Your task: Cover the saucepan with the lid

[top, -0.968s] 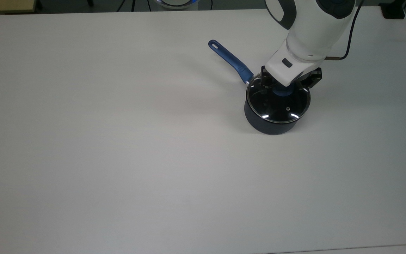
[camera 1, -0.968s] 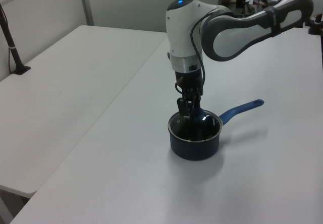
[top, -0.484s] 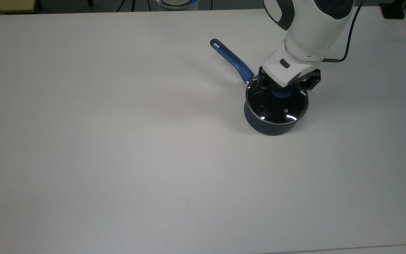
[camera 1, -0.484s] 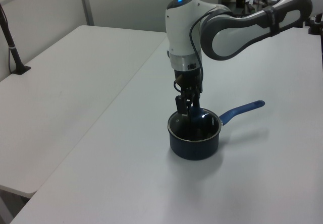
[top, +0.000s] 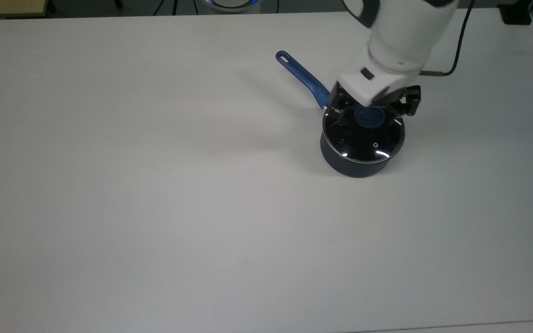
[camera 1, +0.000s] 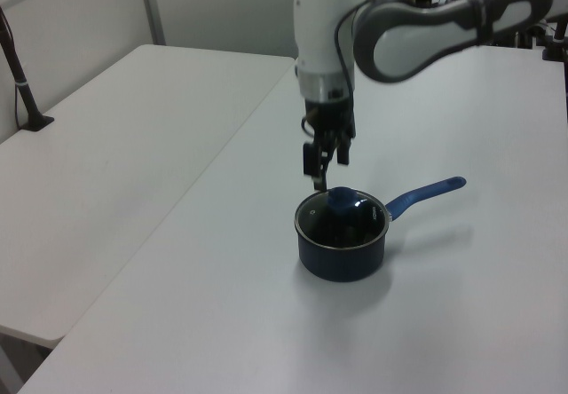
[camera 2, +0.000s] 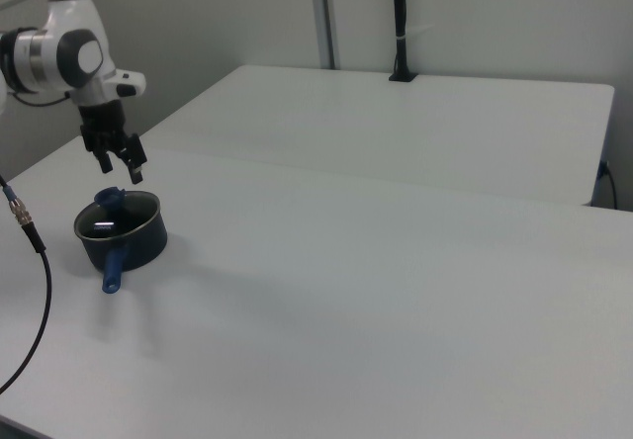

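The lid (camera 1: 342, 211) is seated on the saucepan (camera 1: 343, 248), which stands on the white desk (top: 155, 185). The pincer (camera 1: 325, 160) is held spread and empty just above the lid's blue knob (top: 369, 116).

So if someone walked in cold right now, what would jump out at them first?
The dark saucepan alone on the white table, its glass lid seated on the rim and its blue handle pointing toward the top view's upper left. Then the white arm's pincer, open and hanging just above the lid's blue knob, touching nothing.
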Controlling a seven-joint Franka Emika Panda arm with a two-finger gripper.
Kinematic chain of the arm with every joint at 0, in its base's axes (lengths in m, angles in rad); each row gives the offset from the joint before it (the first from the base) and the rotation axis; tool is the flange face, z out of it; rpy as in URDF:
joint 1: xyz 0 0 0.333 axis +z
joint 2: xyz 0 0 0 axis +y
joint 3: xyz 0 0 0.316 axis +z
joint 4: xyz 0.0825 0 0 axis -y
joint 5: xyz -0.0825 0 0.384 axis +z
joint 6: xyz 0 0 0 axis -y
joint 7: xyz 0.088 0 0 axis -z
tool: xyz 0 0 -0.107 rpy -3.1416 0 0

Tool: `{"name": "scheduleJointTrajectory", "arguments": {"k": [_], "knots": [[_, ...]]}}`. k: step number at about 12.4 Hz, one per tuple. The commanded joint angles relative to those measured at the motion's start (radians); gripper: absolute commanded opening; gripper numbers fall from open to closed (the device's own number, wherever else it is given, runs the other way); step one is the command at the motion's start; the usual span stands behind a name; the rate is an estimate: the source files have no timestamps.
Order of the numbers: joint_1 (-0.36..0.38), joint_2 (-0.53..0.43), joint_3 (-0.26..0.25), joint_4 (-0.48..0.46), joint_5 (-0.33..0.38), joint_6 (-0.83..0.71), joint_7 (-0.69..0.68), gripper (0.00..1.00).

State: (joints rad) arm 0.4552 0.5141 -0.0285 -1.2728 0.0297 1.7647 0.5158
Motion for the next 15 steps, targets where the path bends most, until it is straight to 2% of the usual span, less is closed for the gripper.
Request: {"name": "scheduleJointTrajectory", "arguments": {"k": [1,3,7,8,11,13,15], "knots": [[-0.105,-0.164,0.036,-0.097,-0.05,-0.1,-0.086,1.0],[-0.156,-0.25,0.038,-0.195,-0.1,-0.14,-0.143,1.0],[-0.317,-0.452,0.039,-0.408,-0.091,-0.149,-0.344,1.0],[-0.36,-0.488,0.041,-0.436,-0.087,-0.151,-0.402,1.0],[-0.492,-0.542,0.033,-0.442,-0.042,-0.227,-0.593,1.0],[-0.5,-0.551,0.019,-0.442,-0.053,-0.244,-0.605,1.0],[-0.498,-0.551,-0.017,-0.433,-0.054,-0.237,-0.609,1.0]]}}
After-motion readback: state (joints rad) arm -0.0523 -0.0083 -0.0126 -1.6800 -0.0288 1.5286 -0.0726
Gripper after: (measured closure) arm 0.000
